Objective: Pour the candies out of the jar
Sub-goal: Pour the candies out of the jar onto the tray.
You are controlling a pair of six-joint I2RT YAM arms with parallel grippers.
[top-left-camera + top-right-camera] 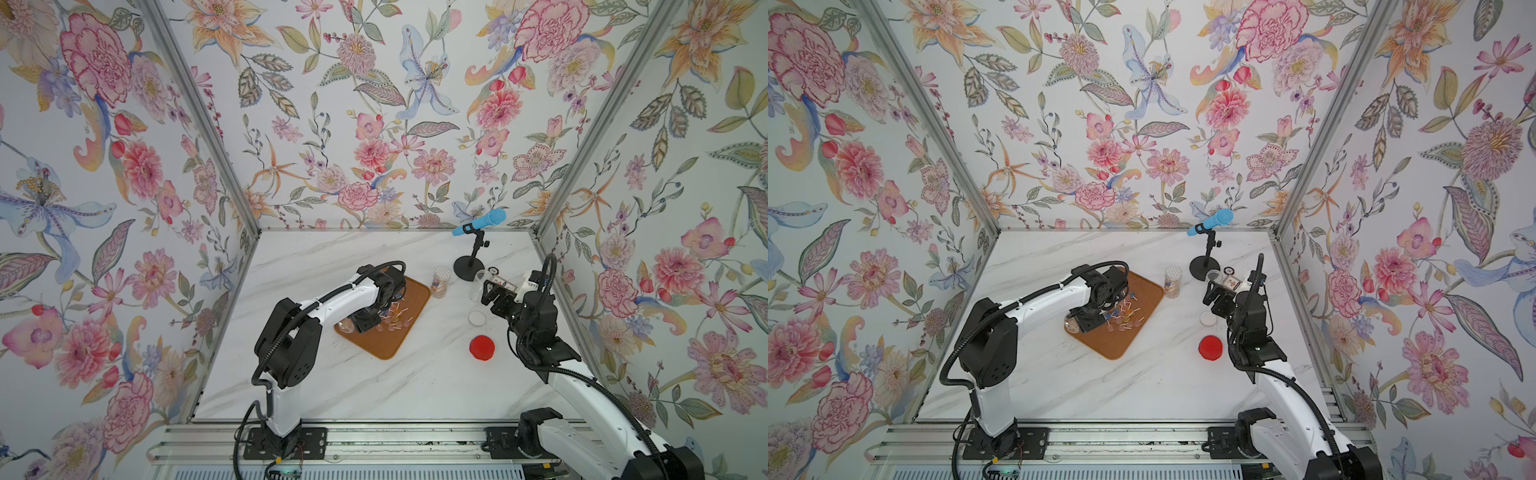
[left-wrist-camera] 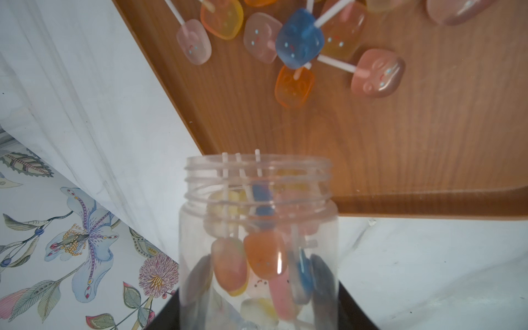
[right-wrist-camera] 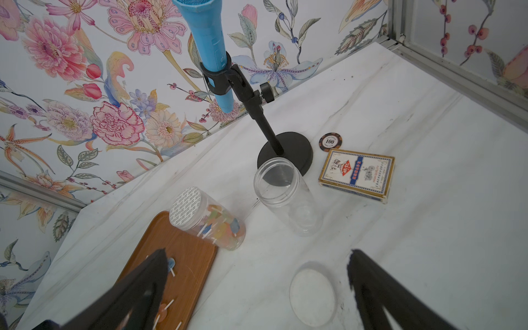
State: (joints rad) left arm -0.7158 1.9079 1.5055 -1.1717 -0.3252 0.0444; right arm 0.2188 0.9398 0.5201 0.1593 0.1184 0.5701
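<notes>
The left gripper (image 1: 363,321) has its fingers (image 2: 354,314) closed on the lower body of the clear plastic jar (image 2: 257,217); one dark finger shows on each side of the jar in the left wrist view. The jar is tilted, and its open mouth points away from the fingers, toward the wooden tray (image 2: 400,143). Many candies (image 2: 300,40), small lollipops on white sticks, already lie on the tray beyond the mouth. A group of them remains inside the jar (image 2: 264,254), between the fingers, with a few sticks reaching out to the mouth.

The step in hand is the pouring itself, and I judge it about half done. The candies that are left sit at the base end, so the mouth probably needs to go lower than the fingers before they will slide. The sticks seem to lie across each other, so the candies may jam in the neck. A small, gentle shake along the length of the jar should free them better than a fast turn.

The mouth is only just past the rim of the tray, and the white table (image 2: 428,271) is right beside it. It would be safer to bring the mouth further over the tray, so that no candy falls outside. The plastic is smooth, so I think the grip should be kept firm during the shake.

The right gripper (image 3: 257,253) is wide open and holds nothing. It hangs over the table well apart from the pouring, with a clear lid (image 3: 313,294) below its fingers.
</notes>
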